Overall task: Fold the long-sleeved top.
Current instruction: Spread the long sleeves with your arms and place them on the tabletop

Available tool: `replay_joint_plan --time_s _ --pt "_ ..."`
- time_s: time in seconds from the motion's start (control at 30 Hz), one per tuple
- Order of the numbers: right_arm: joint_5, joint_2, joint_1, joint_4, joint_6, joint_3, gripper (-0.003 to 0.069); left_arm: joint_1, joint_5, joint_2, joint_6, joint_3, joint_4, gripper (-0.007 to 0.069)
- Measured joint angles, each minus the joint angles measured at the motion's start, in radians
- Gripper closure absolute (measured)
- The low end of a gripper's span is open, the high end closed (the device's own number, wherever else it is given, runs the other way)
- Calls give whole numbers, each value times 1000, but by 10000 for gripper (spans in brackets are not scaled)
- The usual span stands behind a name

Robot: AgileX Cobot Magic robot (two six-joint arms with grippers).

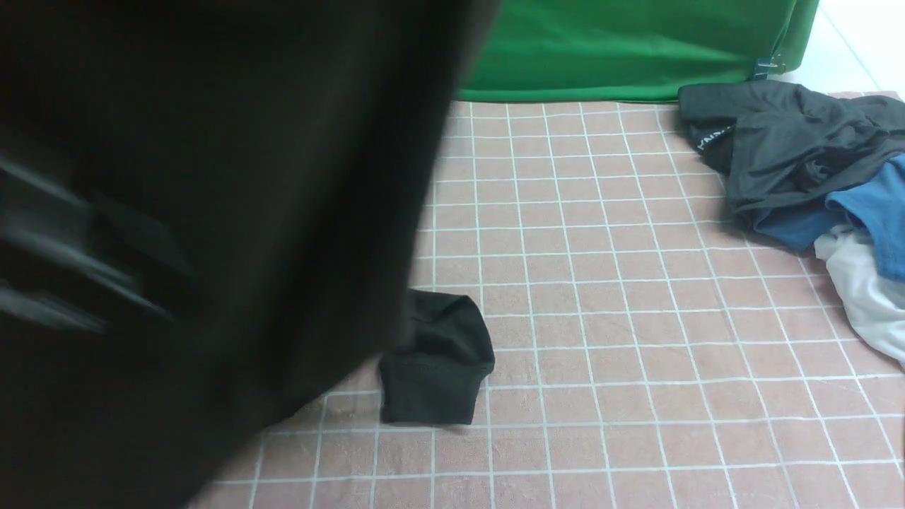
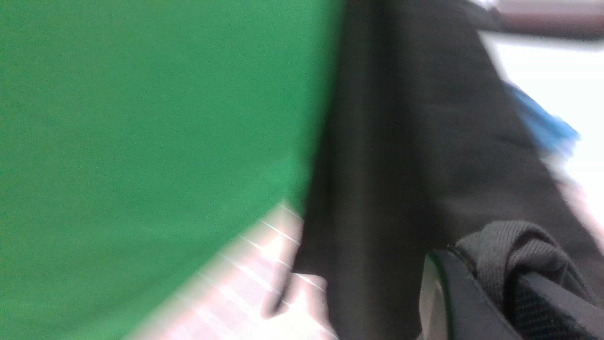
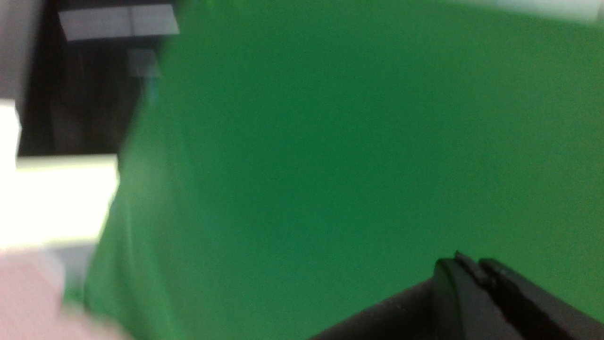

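Observation:
The long-sleeved top (image 1: 247,177) is plain black cloth, lifted close to the front camera, blurred and filling the left half of that view. One cuffed sleeve end (image 1: 435,375) rests on the pink gridded table cover (image 1: 601,283). In the left wrist view my left gripper (image 2: 509,278) is shut on a bunched ribbed black edge of the top (image 2: 512,243), and the cloth hangs past it. In the right wrist view my right gripper (image 3: 472,267) is pressed shut on a thin black fold, with dark cloth (image 3: 387,311) trailing from it. Neither gripper shows clearly in the front view. The chest print is hidden.
A pile of clothes lies at the back right: a dark grey garment (image 1: 785,141) with white lettering, a blue shirt (image 1: 870,212) and a white garment (image 1: 862,290). A green cloth backdrop (image 1: 636,49) stands behind the table.

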Motion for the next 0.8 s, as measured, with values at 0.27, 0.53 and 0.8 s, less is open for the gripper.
replay_joint_plan --time_s 0.27,0.53,0.8 --pt "46 50 -205 -20 9 277 619 0 -170 176 170 356 -372 585" --pt "-64 54 -291 -34 9 333 619 -51 -254 286 311 370 -578 585" --pt "-69 73 -389 -246 99 375 619 -265 -463 459 385 369 -561 585"
